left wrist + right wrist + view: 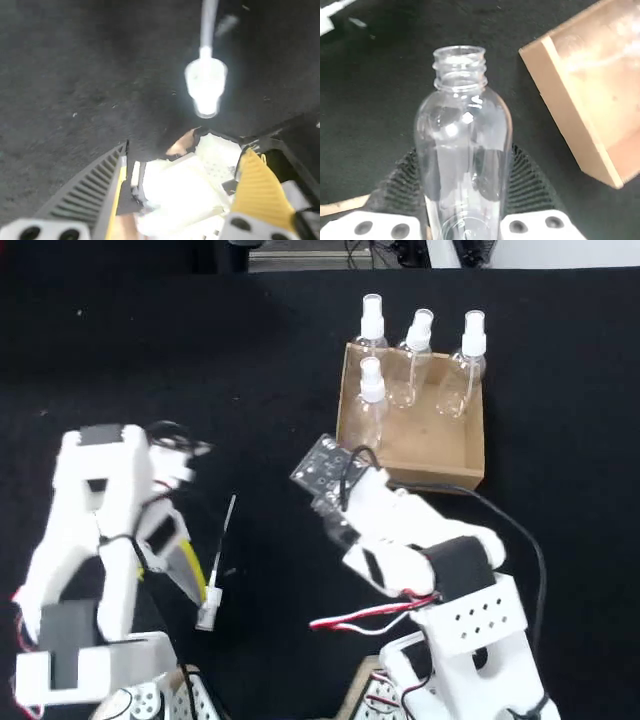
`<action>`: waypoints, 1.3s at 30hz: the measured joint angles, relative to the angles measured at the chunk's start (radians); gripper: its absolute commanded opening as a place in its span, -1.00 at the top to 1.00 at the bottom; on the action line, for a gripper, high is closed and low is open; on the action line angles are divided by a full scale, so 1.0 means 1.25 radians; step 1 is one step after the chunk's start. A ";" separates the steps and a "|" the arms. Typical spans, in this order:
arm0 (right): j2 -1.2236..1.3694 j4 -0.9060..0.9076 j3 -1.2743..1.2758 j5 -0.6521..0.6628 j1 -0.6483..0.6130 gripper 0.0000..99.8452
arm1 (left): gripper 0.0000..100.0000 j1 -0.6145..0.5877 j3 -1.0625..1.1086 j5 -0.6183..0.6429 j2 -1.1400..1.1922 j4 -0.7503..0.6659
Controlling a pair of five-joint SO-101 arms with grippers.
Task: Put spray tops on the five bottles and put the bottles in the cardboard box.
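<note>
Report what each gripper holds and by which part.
The right gripper clamps the uncapped bottle by its lower body, neck free. The left gripper holds nothing; the spray top lies on the table beyond it.

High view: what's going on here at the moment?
The right gripper is shut on a clear bottle with no top, close beside the cardboard box. Four capped bottles already stand in the box. The last spray top lies on the black table in front of the left gripper, whose fingers are open.
</note>
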 measured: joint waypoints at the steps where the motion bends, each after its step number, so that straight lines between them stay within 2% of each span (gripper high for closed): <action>1: 0.000 0.000 0.000 0.002 0.010 0.98 | 0.34 0.021 0.028 0.000 -0.026 -0.012; 7: 0.000 0.000 0.000 0.006 0.014 0.98 | 0.34 0.103 0.277 0.000 -0.245 -0.185; 11: 0.000 0.000 0.000 0.006 0.014 0.98 | 0.34 0.124 0.389 0.000 -0.357 -0.245; 17: 0.000 0.000 0.000 0.006 0.014 0.98 | 0.34 0.125 0.441 0.010 -0.366 -0.367; 20: 0.000 0.000 0.000 0.006 0.014 0.98 | 0.34 0.123 0.444 0.045 -0.328 -0.432; 26: 0.000 0.005 0.000 0.006 0.014 0.98 | 0.34 0.049 0.436 0.054 -0.268 -0.464; 33: 0.000 0.005 0.000 0.006 0.014 0.98 | 0.34 -0.130 0.349 -0.129 -0.254 -0.452; 36: 0.000 0.005 0.000 0.006 0.014 0.98 | 0.34 -0.195 0.275 -0.130 -0.250 -0.454; 39: 0.000 0.005 0.000 0.006 0.014 0.98 | 0.34 -0.207 0.250 -0.107 -0.250 -0.485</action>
